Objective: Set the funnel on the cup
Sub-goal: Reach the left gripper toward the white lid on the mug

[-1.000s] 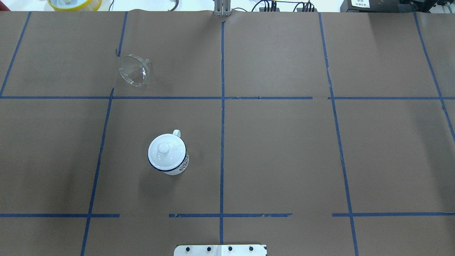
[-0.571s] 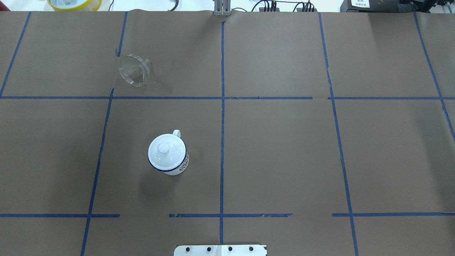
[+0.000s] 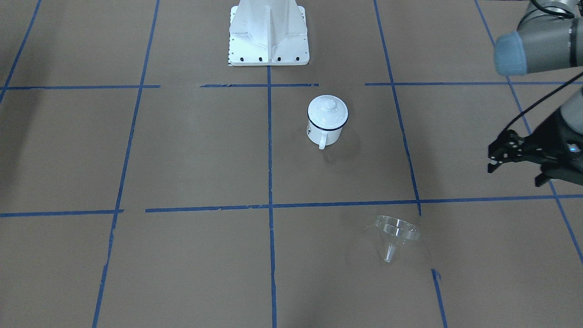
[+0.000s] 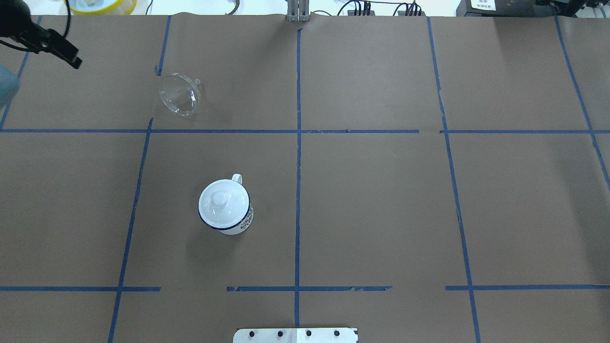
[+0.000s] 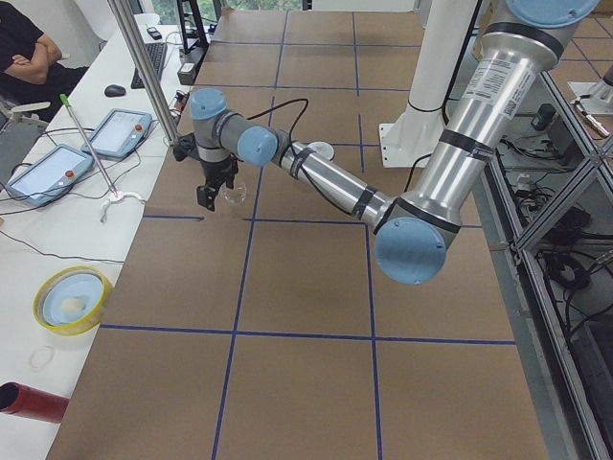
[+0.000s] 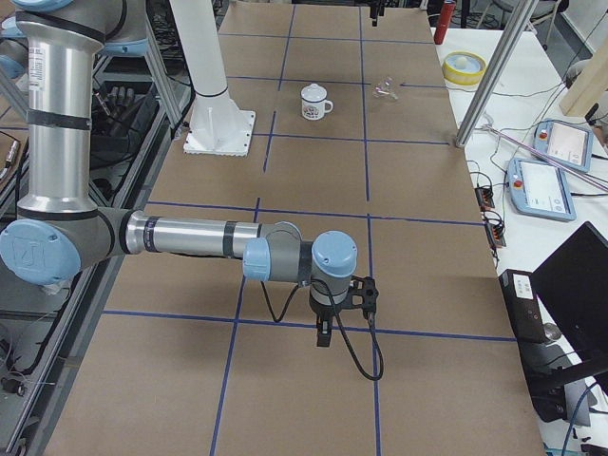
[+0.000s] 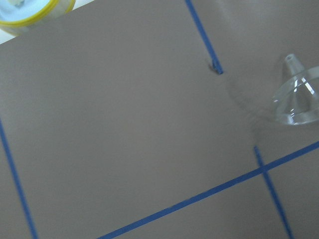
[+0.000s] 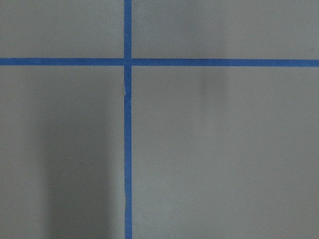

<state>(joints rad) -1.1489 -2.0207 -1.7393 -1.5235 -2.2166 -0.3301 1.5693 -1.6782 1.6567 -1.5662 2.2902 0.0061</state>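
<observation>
The clear funnel (image 4: 180, 94) lies on its side on the brown table, far left of centre; it also shows in the front view (image 3: 395, 234) and the left wrist view (image 7: 297, 97). The white cup (image 4: 236, 224) with a dark blue rim stands upright nearer the robot, with a white knobbed lid (image 4: 219, 202) on top of it. It also shows in the front view (image 3: 324, 132). My left gripper (image 3: 517, 175) hovers open and empty, to the left of the funnel and apart from it. My right gripper (image 6: 328, 328) hangs far off over bare table, open and empty.
A yellow-rimmed bowl (image 4: 100, 5) sits past the table's far edge. The robot's white base (image 3: 268, 32) stands at the near edge. Blue tape lines cross the brown paper. An operator (image 5: 29, 57) and tablets (image 5: 43, 172) are beside the far edge.
My left gripper has come into the overhead view at the top left corner. The funnel, the cup and its lid have not moved.
</observation>
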